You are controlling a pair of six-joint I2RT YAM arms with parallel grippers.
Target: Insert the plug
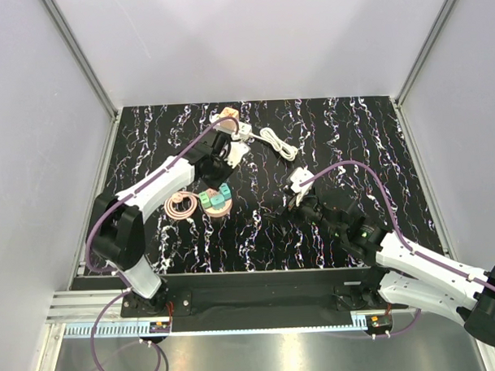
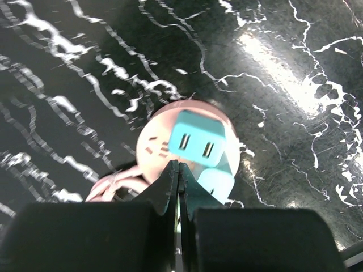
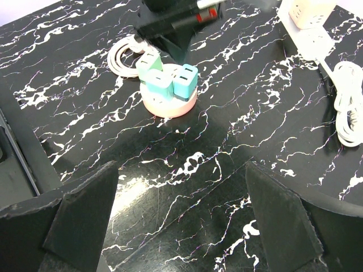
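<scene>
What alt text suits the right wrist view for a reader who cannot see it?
A pink socket hub carrying blue-green plugs sits on a black marbled table, the left gripper close behind it. The open right gripper frames the foreground; a white cable lies right.

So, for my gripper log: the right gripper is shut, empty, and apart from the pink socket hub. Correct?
Not shut: the right wrist view shows the right gripper open, fingers wide apart. It is empty and apart from the pink socket hub.
</scene>
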